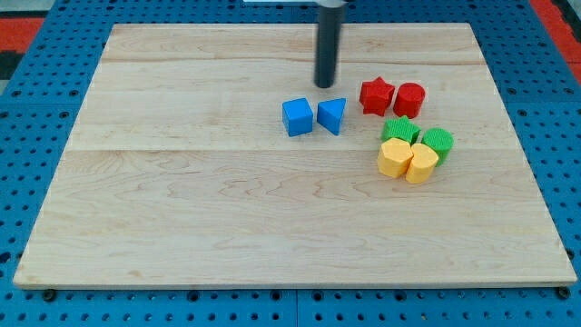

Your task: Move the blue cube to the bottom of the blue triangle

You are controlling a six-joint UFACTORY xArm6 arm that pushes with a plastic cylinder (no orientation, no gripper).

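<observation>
Blue is the colour of the two task blocks, and both lie near the middle of the wooden table (182,182), a little toward the view's top. The blue cube (297,117) sits just beside the blue triangle (332,115), on its left in the view; a thin gap stays between them. The tip (325,85) of the dark rod (328,41) stands on the table above these two blocks in the view, closer to the triangle than to the cube, and it touches neither of them. The arm has no hand, only this rod, so nothing here is apart, together or clamped.

By count there are eight blocks: two blue, two red, two green and two yellow. The red star (376,95) and the red cylinder (409,99) lie side by side to the view's right of the triangle. Below them the green star (399,131) and a second green block (438,142), whose shape is not clear, lie close together. The yellow hexagon block (394,157) and a second yellow block (422,164) lie pressed against the green ones from below.

The board below the triangle in the view carries no block. The nearest blocks to that place, besides the two blue ones, are the green star and the yellow hexagon block, to its right.
</observation>
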